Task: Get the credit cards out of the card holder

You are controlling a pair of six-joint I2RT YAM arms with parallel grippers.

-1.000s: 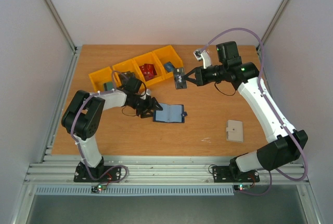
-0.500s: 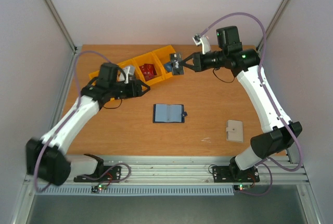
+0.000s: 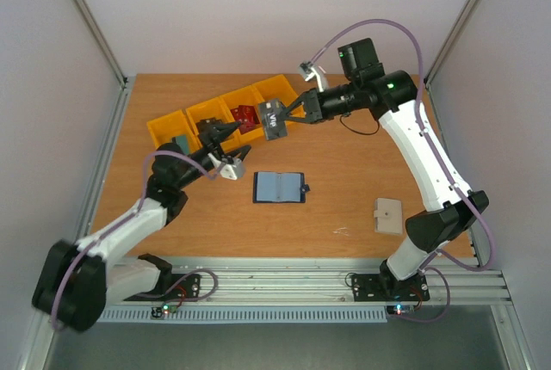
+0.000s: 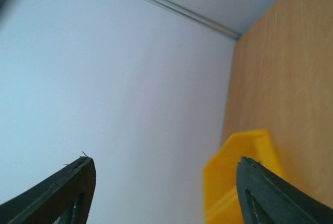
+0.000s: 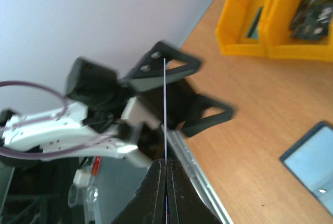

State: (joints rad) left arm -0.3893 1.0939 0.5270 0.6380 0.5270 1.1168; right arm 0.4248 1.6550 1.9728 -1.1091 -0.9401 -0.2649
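The card holder (image 3: 280,187) is a navy wallet lying open on the table, its blue-grey pockets facing up. It also shows in the right wrist view (image 5: 311,157). My right gripper (image 3: 288,114) is shut on a dark card (image 3: 274,119) with white lettering and holds it in the air over the yellow bins. In the right wrist view (image 5: 166,168) the card (image 5: 165,104) shows edge-on between the shut fingers. My left gripper (image 3: 225,139) is open and empty, raised left of the wallet. In the left wrist view (image 4: 164,168) it points at the wall.
A row of yellow bins (image 3: 169,123) runs along the back left; one holds red cards (image 3: 245,116), others hold dark and teal cards. The bins also show in the wrist views (image 4: 244,174) (image 5: 248,47). A beige square pad (image 3: 388,216) lies at the right front.
My right gripper has carried the dark card leftward, toward the bins. My left arm has pulled back from beside the wallet and now points its open gripper sideways.
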